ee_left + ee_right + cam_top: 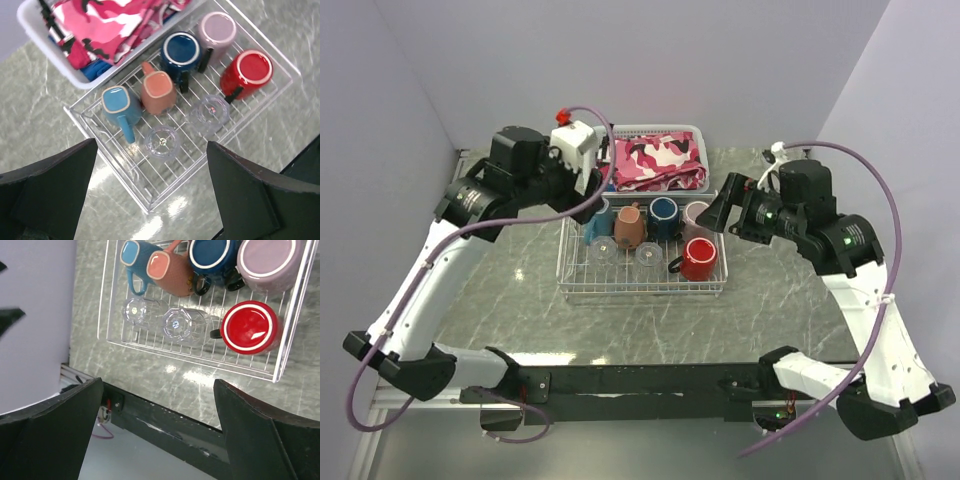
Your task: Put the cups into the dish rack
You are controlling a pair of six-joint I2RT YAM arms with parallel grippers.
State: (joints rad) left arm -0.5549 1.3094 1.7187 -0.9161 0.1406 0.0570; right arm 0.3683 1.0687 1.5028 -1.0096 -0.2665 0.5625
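top view: all seven cups sit inside the dish rack, with the teal mug, terracotta mug, navy mug and mauve mug along the far row, and the red mug and clear glasses in front. no cup shows on the table outside it, so the loading looks finished. the left gripper hangs over the rack's far-left corner and the right gripper just off its far-right side. the basket of camouflage cloth sits close behind, and walls hem in both flanks

left wrist view: the fingers are spread wide with nothing between them. the cups appear mouth-down, and bare grid shows at the rack's nearest corner

right wrist view: the fingers are just as wide apart and empty. the red mug stands just beside the low wire side, and open marble between rack and black rail leaves room to draw back
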